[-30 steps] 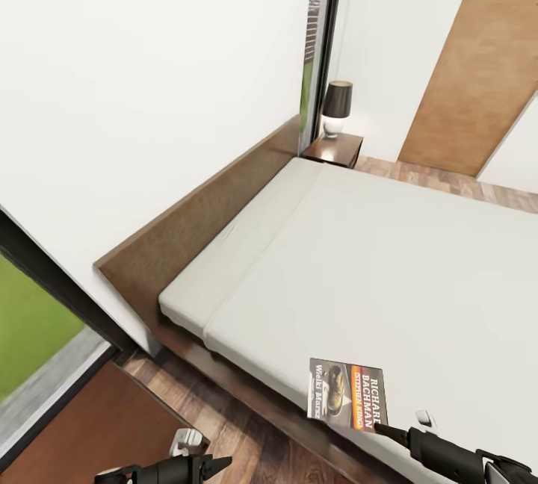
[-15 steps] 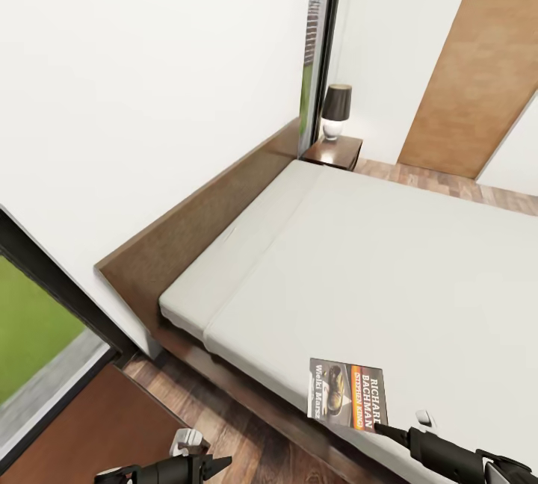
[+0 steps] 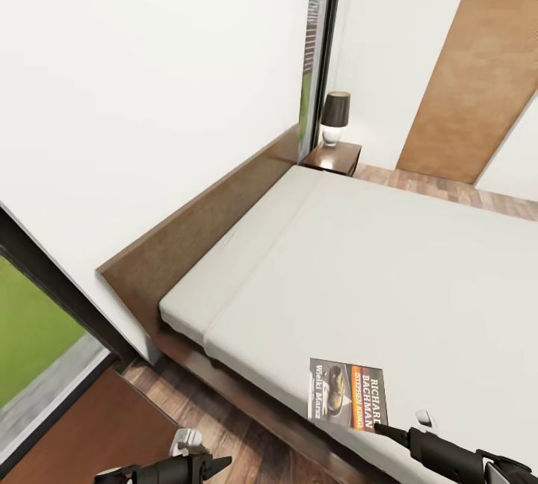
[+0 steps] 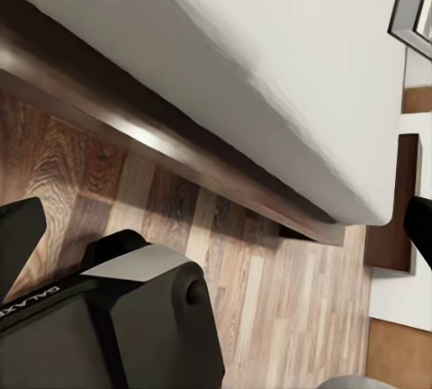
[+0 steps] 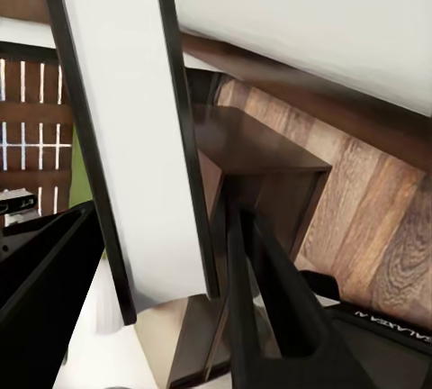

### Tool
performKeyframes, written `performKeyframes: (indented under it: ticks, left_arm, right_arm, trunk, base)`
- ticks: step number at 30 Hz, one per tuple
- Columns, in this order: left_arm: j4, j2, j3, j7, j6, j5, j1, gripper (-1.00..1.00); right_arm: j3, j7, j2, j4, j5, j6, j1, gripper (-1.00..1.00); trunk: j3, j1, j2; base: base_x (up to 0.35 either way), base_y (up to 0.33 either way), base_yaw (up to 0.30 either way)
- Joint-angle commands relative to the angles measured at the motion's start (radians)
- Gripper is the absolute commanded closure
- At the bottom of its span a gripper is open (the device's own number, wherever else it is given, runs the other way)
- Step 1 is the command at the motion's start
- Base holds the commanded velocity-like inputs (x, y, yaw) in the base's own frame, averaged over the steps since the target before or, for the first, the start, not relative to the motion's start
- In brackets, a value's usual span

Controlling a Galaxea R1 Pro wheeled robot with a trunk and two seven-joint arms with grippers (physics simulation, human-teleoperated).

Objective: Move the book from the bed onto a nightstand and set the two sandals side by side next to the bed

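Book point(image 3: 347, 394) stands upright over the bed point(image 3: 388, 275) edge, pinched in the right claw point(image 3: 379, 428); left claw point(image 3: 217, 461) spread, empty.

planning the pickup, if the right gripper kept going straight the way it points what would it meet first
Most likely the book: the right gripper points at its near corner on the bed. Depth is unclear, so it may already touch it.

A small lamp point(image 3: 335, 112) with a black shade stands in the far corner. A big brown wooden door point(image 3: 472, 73) leans against the white wall point(image 3: 149, 95). Green grass point(image 3: 30, 327) shows outside.
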Motion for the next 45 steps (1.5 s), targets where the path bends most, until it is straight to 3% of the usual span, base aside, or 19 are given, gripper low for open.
performKeyframes:
  ticks: [1, 45]
  left_arm:
    - [0.000, 0.000, 0.002, -0.004, 0.010, 0.004, 0.000, -1.00]
    - [0.000, 0.000, 0.002, -0.003, 0.010, 0.004, 0.000, -1.00]
  right_arm:
    - [0.007, 0.002, -0.001, 0.000, -0.010, 0.010, -0.001, 1.00]
    - [0.007, 0.002, -0.001, 0.000, -0.009, 0.010, -0.001, 1.00]
  trunk:
    - [0.001, 0.000, -0.001]
    - [0.072, 0.000, -0.001]
  base:
    - [0.000, 0.000, 0.000]
    - [0.000, 0.000, 0.000]
